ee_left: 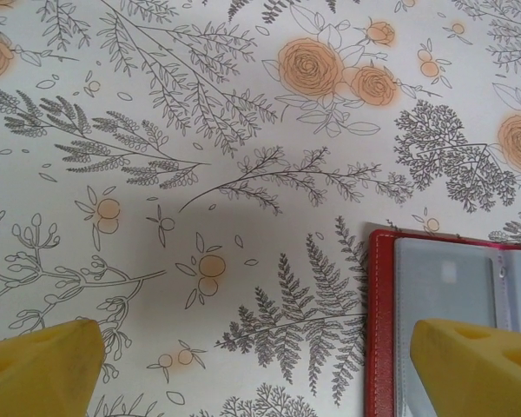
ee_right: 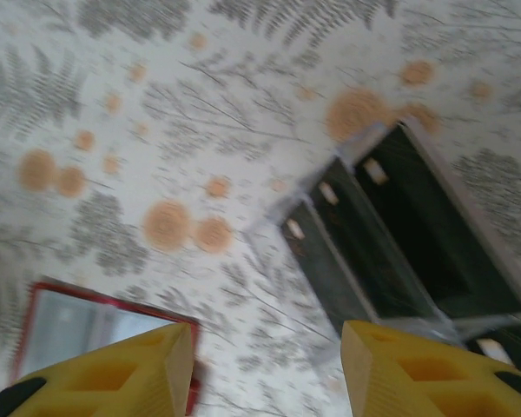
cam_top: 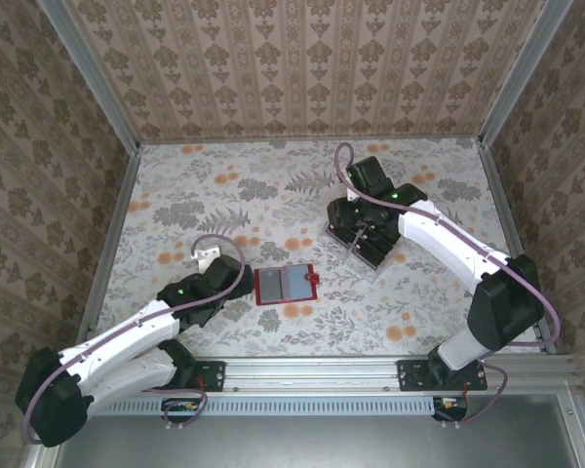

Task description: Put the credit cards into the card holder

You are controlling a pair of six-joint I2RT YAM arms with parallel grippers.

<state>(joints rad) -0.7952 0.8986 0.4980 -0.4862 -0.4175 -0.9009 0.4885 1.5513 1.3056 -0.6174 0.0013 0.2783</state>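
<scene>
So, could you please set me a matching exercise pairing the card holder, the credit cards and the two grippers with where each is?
Things: 1 card holder; 2 credit cards; 3 left gripper; 4 right gripper.
Places: A in the clear tray; B over that tray; C lying open on the table; D beside the holder's left edge.
Pairs: 1-C; 2-A; 3-D; 4-B.

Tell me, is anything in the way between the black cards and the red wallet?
Nothing visible is. The credit cards sit in a clear tray, and only flowered table lies between them and the open card holder.
</scene>
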